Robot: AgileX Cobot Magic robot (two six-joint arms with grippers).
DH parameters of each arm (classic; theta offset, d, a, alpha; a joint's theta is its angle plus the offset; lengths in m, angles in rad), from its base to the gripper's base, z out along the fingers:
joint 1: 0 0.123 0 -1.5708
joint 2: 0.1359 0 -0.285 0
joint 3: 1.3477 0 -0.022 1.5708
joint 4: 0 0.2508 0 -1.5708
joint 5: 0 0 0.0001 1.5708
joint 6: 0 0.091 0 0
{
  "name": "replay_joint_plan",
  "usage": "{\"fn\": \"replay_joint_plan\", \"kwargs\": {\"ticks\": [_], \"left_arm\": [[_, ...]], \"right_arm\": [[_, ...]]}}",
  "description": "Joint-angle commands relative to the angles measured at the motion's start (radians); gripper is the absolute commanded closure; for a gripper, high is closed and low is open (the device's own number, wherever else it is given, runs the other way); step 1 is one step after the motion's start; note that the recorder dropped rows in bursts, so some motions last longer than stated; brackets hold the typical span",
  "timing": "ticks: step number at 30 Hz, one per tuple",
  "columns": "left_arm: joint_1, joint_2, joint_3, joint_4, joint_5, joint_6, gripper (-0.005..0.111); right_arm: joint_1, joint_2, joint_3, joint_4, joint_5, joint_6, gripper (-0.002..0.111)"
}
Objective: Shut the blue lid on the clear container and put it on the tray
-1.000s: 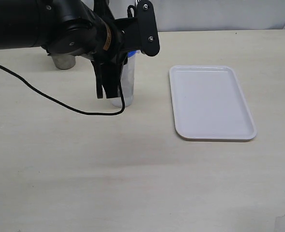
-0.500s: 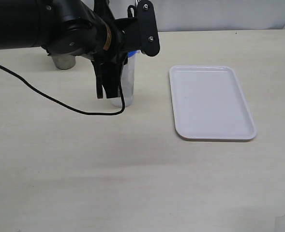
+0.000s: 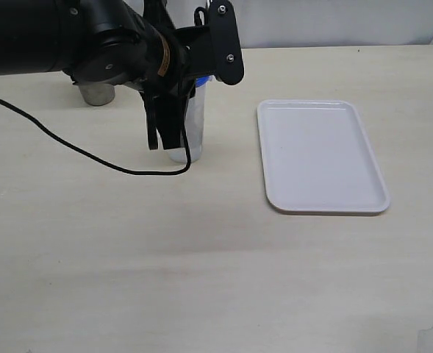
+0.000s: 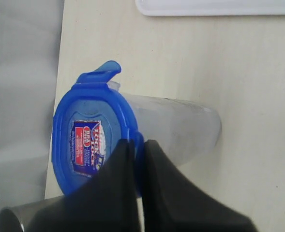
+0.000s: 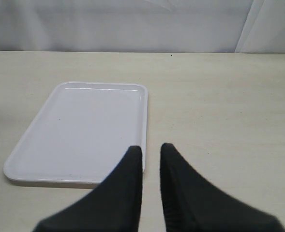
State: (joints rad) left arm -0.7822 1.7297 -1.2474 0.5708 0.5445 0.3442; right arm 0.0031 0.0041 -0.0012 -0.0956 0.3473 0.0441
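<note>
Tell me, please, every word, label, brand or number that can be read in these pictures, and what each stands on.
Red-and-white sticker on the round blue plastic lid: large white letters that seem to read "LOCK LOCK", blurred, so not certain; its small print is too blurred to read.
Yellow band on the black robot arm: too small to read.
Tall clear plastic container and flat white rectangular plastic tray: no readable text.
</note>
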Motion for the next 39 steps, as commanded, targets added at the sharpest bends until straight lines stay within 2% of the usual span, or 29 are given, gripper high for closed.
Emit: {"fn": "replay_joint_plan", "kwargs": {"ticks": [1,6,9,13,17,28,35,39], "left_arm": [[-0.004,0.005,0.001,-0.007,0.004,0.000,0.107],[-0.004,0.005,0.001,-0.007,0.007,0.000,0.106],[-0.004,0.005,0.001,-0.005,0.007,0.000,0.097],[-0.004,0.005,0.001,-0.005,0.007,0.000,0.080],[-0.004,0.005,0.001,-0.007,0.007,0.000,0.071],[-0.004,0.005,0.001,-0.005,0.041,0.000,0.069],[-0.004,0.005,0.001,-0.005,0.051,0.000,0.043],[-0.004,0.005,0.001,-0.005,0.055,0.000,0.040]], "right_arm": [[0.000,-0.004,0.001,0.006,-0.002,0.000,0.095],[0.000,-0.004,0.001,0.006,-0.002,0.000,0.095],[0.000,-0.004,0.001,0.006,-0.002,0.000,0.095],[0.000,-0.004,0.001,0.006,-0.002,0.000,0.095],[0.000,-0.004,0.001,0.006,-0.002,0.000,0.095],[0.000,-0.004,0.001,0.006,-0.002,0.000,0.095],[0.000,-0.004,0.001,0.006,-0.002,0.000,0.095],[0.000,-0.004,0.001,0.006,-0.002,0.000,0.095]]}}
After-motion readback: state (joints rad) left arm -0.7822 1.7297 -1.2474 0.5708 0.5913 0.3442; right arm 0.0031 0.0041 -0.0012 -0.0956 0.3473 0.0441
